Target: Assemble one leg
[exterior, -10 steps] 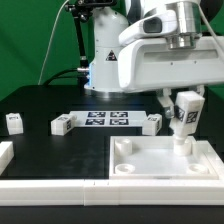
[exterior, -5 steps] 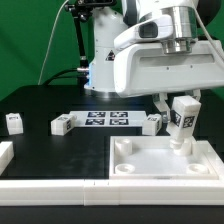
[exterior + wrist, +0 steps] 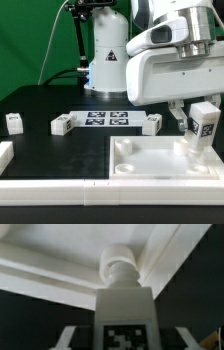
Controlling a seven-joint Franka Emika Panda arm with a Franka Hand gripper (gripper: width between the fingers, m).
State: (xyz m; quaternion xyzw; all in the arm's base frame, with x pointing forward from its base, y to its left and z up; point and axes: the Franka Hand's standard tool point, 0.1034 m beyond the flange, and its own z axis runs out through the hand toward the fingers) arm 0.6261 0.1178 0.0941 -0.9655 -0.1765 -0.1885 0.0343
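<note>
The leg (image 3: pixel 204 128) is pinched between the fingers of the gripper (image 3: pixel 201 112) and is held slightly tilted above the rear corner of the white tray (image 3: pixel 150 172), on the exterior view's right. From that view it cannot be told whether its lower end touches the tray. The wrist view shows the leg's marker tag (image 3: pixel 125 338) and its rounded stud (image 3: pixel 119 272), which is set close against the tray's raised rim. Both views show the black counter (image 3: pixel 40 100), where the marker board (image 3: pixel 105 119) lies with a second leg (image 3: pixel 152 122) just beside it.
</note>
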